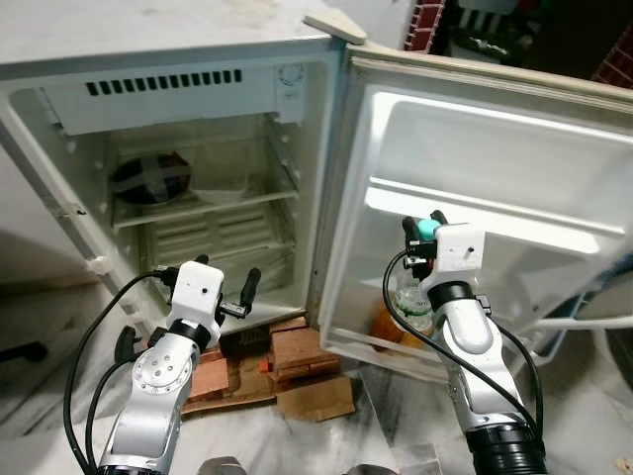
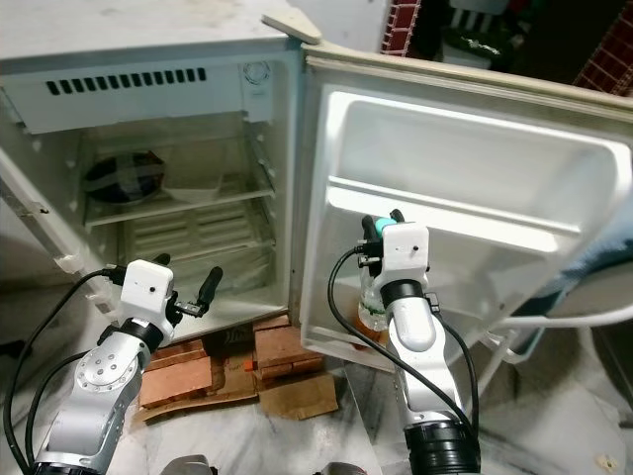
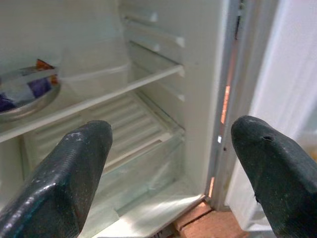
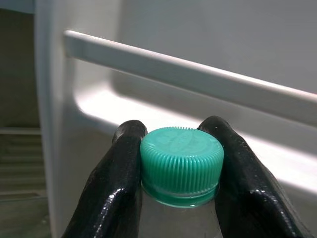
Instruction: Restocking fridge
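Observation:
A small white fridge (image 1: 178,89) stands open, its door (image 1: 495,208) swung out to the right. My right gripper (image 1: 424,226) is shut on the neck of a clear bottle (image 1: 410,305) with a green cap (image 4: 181,161), holding it upright just in front of the door's inner side. The two black fingers (image 4: 111,188) clamp the bottle just under the cap. Low in front of the fridge's lower compartment, my left gripper (image 1: 206,287) is open and holds nothing; its fingers (image 3: 74,173) stand wide apart, facing the shelves.
A dark round dish (image 1: 150,179) and a pale bowl (image 1: 227,188) sit on the upper glass shelf. Something orange (image 1: 384,322) lies low in the door. Red bricks (image 1: 292,351) and cardboard (image 1: 316,398) prop the fridge on the marble floor. A chair (image 1: 593,317) stands at right.

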Robot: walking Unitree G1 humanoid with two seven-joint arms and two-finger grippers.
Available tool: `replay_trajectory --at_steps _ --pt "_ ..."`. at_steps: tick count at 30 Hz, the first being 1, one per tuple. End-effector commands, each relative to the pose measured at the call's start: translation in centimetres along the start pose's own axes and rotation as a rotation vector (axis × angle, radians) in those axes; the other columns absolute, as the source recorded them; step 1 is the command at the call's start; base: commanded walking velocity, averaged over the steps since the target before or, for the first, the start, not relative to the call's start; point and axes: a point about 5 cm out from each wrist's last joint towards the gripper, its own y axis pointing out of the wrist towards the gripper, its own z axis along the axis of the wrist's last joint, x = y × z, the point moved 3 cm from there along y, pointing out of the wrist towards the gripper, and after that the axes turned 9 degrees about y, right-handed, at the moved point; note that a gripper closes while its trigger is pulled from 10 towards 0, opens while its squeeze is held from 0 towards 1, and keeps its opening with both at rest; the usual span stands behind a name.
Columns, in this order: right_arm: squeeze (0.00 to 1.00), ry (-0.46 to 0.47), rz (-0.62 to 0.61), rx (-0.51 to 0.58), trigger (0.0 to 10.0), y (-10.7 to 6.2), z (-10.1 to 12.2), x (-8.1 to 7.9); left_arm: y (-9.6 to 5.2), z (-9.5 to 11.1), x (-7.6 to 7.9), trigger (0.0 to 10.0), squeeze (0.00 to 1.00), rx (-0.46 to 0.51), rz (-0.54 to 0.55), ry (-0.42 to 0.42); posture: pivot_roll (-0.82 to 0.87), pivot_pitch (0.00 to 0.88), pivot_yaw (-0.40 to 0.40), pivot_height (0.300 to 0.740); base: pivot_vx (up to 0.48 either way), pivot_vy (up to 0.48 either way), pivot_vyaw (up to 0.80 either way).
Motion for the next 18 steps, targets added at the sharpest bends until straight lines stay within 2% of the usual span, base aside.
replay_trajectory --at_steps 1,8,18 --pt "0.00 -0.002 0.006 0.032 10.0 0.19 0.70 -0.10 0.00 0.33 0.08 10.0 0.00 0.012 -0.007 0.006 0.06 0.076 -0.079 0.740 0.364 0.000 0.00" --pt "0.00 -0.005 0.005 0.029 10.0 0.05 0.66 -0.06 -0.09 0.36 0.17 10.0 0.00 0.010 -0.007 0.004 0.06 0.084 -0.078 0.740 0.325 0.000 0.00" --pt "0.00 -0.002 0.005 0.026 10.0 -0.11 0.56 -0.12 -0.78 -0.32 0.00 10.0 0.00 -0.039 0.025 0.001 0.07 0.095 -0.075 0.740 0.000 0.000 0.00"
